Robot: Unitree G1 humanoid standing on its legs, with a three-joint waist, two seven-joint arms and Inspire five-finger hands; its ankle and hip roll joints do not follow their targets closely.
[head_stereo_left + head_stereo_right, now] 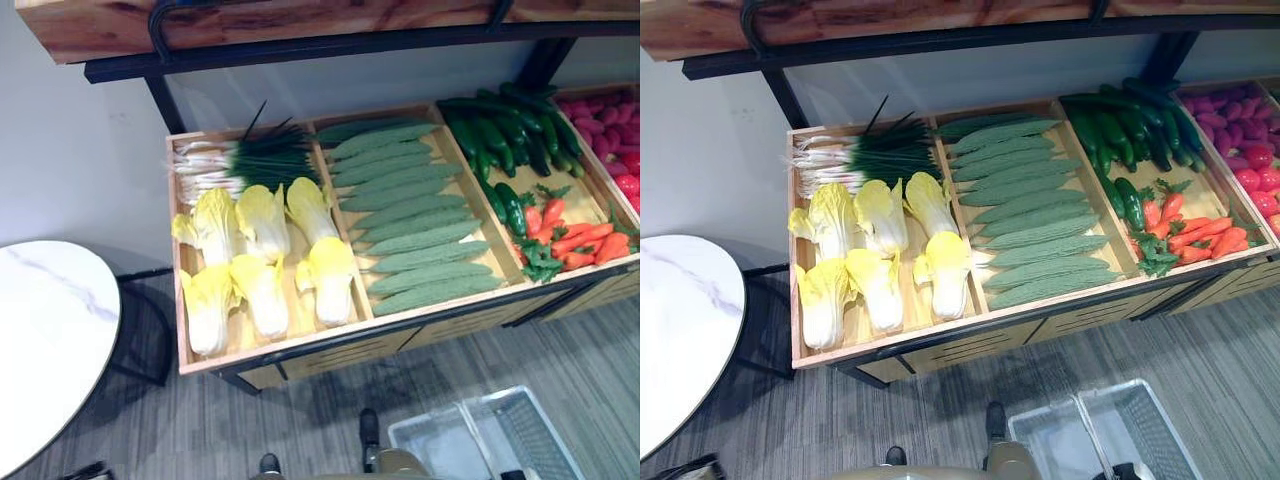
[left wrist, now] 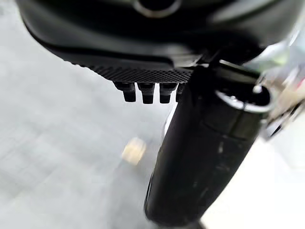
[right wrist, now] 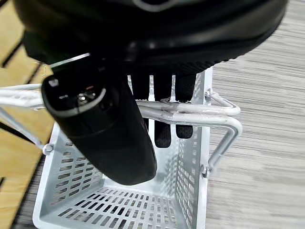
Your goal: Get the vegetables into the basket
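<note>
A wooden stand holds the vegetables in compartments: yellow-white cabbages (image 1: 262, 255) with scallions (image 1: 240, 165) behind them, ridged green gourds (image 1: 410, 215), dark cucumbers (image 1: 505, 135) and carrots (image 1: 580, 240). The white wire basket (image 1: 520, 430) hangs low over the floor, in front of the stand's right half. Seen in the right wrist view, my right hand (image 3: 163, 133) has its fingers curled under the basket's handles (image 3: 209, 117); the basket (image 3: 119, 205) is empty. My left hand (image 2: 143, 47) hangs over the floor with relaxed fingers and holds nothing.
A round white marble-look table (image 1: 45, 340) stands at the left, close to the stand's left corner. Red and purple produce (image 1: 610, 125) fills the far right compartment. A wooden shelf on a black frame (image 1: 300, 40) overhangs the back of the stand. Grey striped floor lies in front.
</note>
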